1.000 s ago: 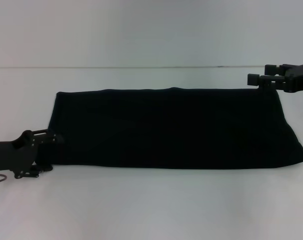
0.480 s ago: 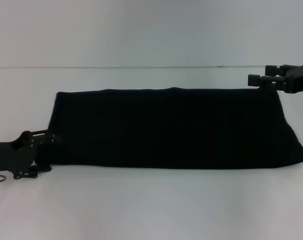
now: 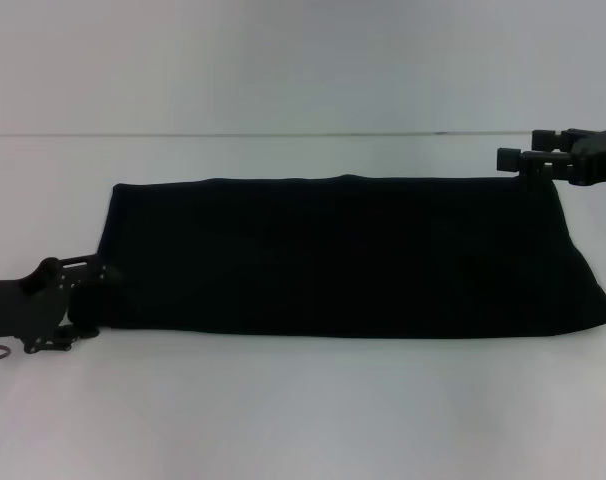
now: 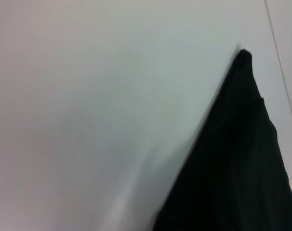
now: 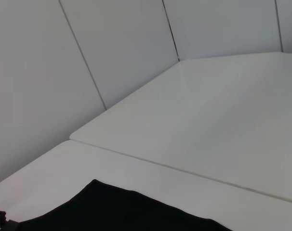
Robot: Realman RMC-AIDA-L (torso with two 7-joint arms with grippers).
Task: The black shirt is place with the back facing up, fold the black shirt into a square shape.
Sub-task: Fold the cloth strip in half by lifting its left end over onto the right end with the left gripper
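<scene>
A black shirt point(image 3: 343, 255) lies folded into a long band on a white worktop point(image 3: 303, 410). The left hand point(image 3: 88, 270) sits at its near left corner, the right hand point(image 3: 513, 158) at its far right corner. Both hands are open.

Even, soft light over a pale table, little shadow and no glare

The head view is bright and washed, and the black shirt point(image 3: 343, 255) reads as one flat dark mass with no fold detail; only a thin soft shadow lies along its near edge. The left wrist view is smeared: the shirt's edge point(image 4: 242, 159) is streaked against the white table point(image 4: 88, 96). The right wrist view is sharper, the wall panels evenly grey
</scene>
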